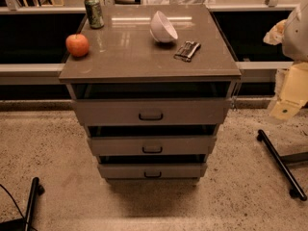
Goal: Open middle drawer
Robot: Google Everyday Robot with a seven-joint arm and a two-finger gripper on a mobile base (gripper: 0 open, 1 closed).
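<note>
The taupe-grey cabinet [149, 57] stands in the middle of the camera view with three drawers stacked below its top. The middle drawer [192, 145] is the second front, low and flat, with a small dark loop handle [152, 149] at its centre. A dark gap shows above its front. The top drawer [192, 112] has a taller front and the bottom drawer [183, 170] looks the narrowest. My gripper [288, 97] is the pale cream part at the right edge. It is well to the right of the cabinet, apart from it, above the height of the cabinet top.
On the cabinet top are an apple [77, 45], a green can [94, 12], a tipped white bowl [162, 27] and a small dark packet [187, 50]. A black wheeled stand leg [281, 165] lies on the floor at right. Another black leg [31, 198] is at lower left.
</note>
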